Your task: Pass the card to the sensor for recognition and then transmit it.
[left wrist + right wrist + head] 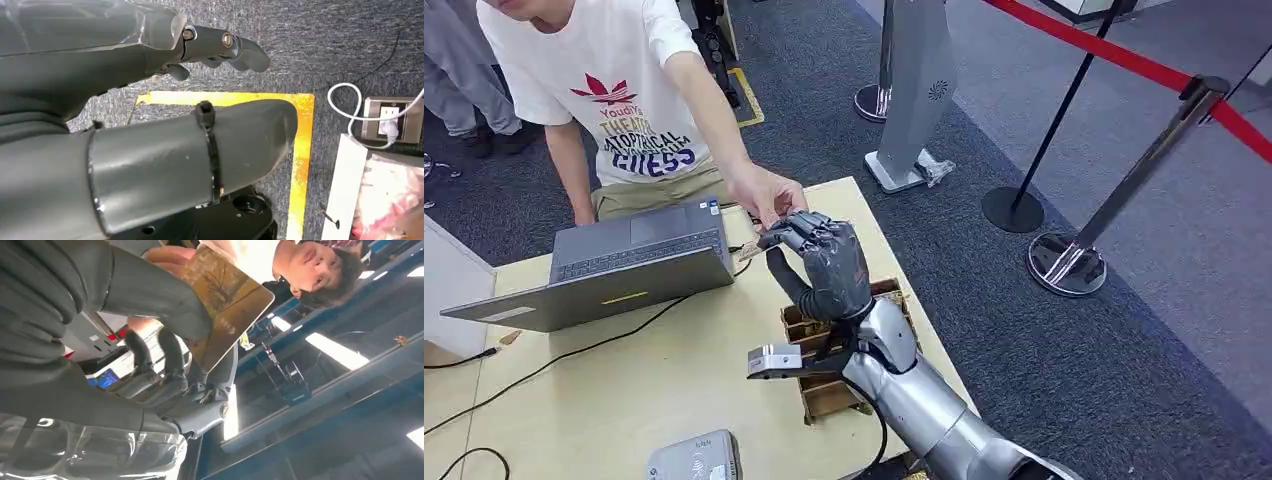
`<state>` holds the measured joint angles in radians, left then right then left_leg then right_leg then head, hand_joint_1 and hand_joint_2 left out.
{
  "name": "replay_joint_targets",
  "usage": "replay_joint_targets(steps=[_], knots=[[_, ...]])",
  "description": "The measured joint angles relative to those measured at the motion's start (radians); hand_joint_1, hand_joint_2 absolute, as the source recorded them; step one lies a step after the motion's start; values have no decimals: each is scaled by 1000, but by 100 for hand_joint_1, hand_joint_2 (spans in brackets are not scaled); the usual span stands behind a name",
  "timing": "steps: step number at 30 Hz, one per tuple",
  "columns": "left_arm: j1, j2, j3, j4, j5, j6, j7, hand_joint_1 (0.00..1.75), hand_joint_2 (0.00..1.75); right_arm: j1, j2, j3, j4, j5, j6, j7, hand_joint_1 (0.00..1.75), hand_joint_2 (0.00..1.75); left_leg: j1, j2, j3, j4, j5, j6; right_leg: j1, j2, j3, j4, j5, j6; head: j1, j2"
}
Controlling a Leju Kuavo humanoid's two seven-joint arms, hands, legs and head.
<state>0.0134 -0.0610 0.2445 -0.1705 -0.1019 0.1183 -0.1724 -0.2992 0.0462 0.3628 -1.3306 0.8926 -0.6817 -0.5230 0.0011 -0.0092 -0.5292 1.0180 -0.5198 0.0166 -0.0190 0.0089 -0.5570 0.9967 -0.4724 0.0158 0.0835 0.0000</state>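
Robot hand [165, 365] on the right pinches the card [225, 305] at its fingertips.

Glossy card [227, 302], matt dark plastic right robot hand [829, 265], pale smooth wooden table [624, 385], rough grey carpet [1044, 350].

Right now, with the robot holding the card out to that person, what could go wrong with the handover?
The right hand pinches the card between thumb and fingers while the person's hand reaches its edge. If the person pulls before the fingers loosen, the card may bend or slip. If it drops, it could land on the laptop or fall into the wooden box below the wrist.
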Motion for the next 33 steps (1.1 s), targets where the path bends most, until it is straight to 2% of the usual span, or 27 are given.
replay_joint_targets(steps=[10,15,17,20,23,28,31,33], knots=[[0,5,0,0,0,0,0,0,0,6,3,-18,4,-13,0,-5,175,175,0,0,0,0,0,0,0,0,0,0,0,0,0,0],[0,5,0,0,0,0,0,0,0,5,3,-13,10,-105,2,2,175,175,0,0,0,0,0,0,0,0,0,0,0,0,0,0],[0,5,0,0,0,-1,0,0,0,4,2,5,10,-212,22,12,175,175,0,0,0,0,0,0,0,0,0,0,0,0,0,0],[0,5,0,0,4,-3,0,0,0,4,-6,33,-10,-411,131,12,175,175,0,0,0,0,0,0,0,0,0,0,0,0,0,0],[0,5,0,0,7,-4,0,0,0,4,-15,58,-34,-509,202,12,175,175,0,0,0,0,0,0,0,0,-1,0,0,0,0,0],[1,6,0,0,11,-13,-1,0,0,5,-46,99,-103,-782,438,19,175,175,0,0,-1,0,0,0,0,0,-1,0,0,0,0,0],[2,6,0,0,8,-17,-3,0,0,10,-68,123,-154,-889,541,37,175,175,0,0,-1,0,0,0,0,0,-1,0,0,0,0,0],[2,6,0,0,5,-20,-3,0,0,14,-79,136,-183,-934,586,52,175,175,0,0,-1,0,0,0,0,0,-1,0,0,0,0,0]])
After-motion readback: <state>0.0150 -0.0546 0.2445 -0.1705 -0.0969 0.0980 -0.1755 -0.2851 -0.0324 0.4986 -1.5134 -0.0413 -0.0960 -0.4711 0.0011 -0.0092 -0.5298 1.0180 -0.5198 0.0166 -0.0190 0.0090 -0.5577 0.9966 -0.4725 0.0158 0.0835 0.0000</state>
